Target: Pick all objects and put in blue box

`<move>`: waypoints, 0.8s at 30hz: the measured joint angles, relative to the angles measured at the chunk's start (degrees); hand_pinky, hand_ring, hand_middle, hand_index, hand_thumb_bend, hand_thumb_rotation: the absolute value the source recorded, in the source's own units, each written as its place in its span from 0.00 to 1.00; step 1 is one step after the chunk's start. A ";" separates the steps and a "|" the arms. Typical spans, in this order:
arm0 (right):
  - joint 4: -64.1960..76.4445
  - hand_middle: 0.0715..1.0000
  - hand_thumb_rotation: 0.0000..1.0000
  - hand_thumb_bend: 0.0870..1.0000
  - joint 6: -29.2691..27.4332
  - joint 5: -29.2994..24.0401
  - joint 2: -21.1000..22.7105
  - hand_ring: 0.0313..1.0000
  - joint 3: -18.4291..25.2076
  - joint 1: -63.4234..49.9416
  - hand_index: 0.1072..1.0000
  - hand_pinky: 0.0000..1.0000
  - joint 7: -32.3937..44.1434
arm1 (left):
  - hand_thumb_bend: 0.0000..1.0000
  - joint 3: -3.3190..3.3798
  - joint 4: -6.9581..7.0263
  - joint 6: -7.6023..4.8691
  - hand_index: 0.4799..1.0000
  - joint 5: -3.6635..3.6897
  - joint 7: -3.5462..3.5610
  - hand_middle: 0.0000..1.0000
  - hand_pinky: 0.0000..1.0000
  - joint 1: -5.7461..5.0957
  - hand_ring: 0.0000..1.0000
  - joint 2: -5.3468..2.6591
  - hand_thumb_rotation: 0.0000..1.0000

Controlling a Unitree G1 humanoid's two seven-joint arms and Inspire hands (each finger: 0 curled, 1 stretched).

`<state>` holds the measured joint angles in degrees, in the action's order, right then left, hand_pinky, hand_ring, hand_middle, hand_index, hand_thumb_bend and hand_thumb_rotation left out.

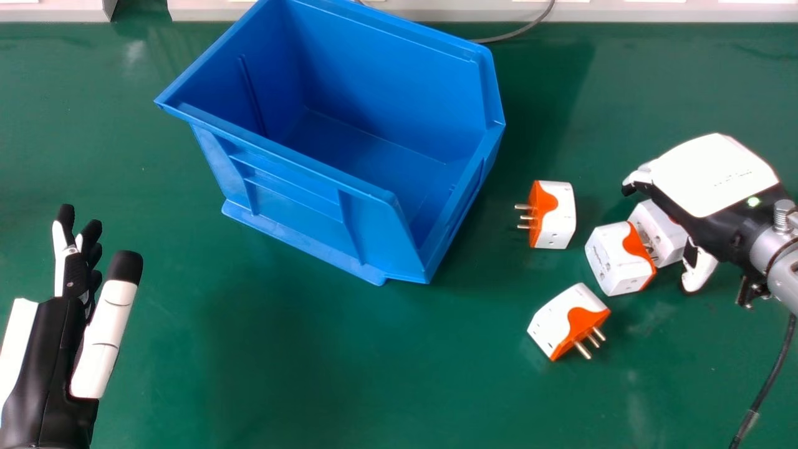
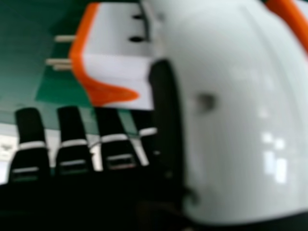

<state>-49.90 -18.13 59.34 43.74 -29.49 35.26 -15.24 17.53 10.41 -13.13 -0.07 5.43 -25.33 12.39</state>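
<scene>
The blue box (image 1: 349, 231) stands open-topped in the upper middle, its visible floor bare. Several white and orange plug adapters lie to its right: one (image 1: 558, 215) beside the box, another (image 1: 570, 321) nearer the front, and two touching, the left one (image 1: 614, 262) and its neighbour (image 1: 658, 227) partly beneath my right hand (image 1: 711, 174). In the right hand view, an adapter (image 2: 118, 67) sits just beyond the fingertips of my right hand (image 2: 72, 149), beside its large white thumb; the hand is open. My left hand (image 1: 50, 343) is open at the lower left, fingers straight.
The green table (image 1: 312, 368) extends around the box and adapters. A grey cable (image 1: 520, 28) runs behind the box, and a black cable (image 1: 773, 374) hangs below the right forearm. White panels (image 1: 654, 12) line the far edge.
</scene>
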 measured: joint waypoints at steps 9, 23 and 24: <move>-4.13 0.45 0.00 0.49 -0.44 1.75 -0.76 0.47 -3.15 1.61 0.42 0.37 -6.72 | 0.80 0.91 0.28 0.00 1.00 0.03 0.73 1.00 1.00 -0.52 1.00 0.22 1.00; -3.77 0.45 0.00 0.46 0.87 1.43 -1.13 0.44 -3.15 1.71 0.43 0.37 -5.91 | 0.80 1.68 0.99 -0.08 0.99 -0.12 0.80 1.00 1.00 -0.91 1.00 0.48 1.00; -3.76 0.45 0.00 0.46 0.91 1.40 -1.15 0.44 -3.15 1.71 0.43 0.38 -5.90 | 0.80 1.72 0.99 -0.08 0.99 -0.12 0.80 1.00 1.00 -0.91 1.00 0.54 1.00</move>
<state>-53.66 -17.22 60.74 42.60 -32.64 36.97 -21.14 19.25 11.41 -13.21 -0.19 6.23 -26.24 12.93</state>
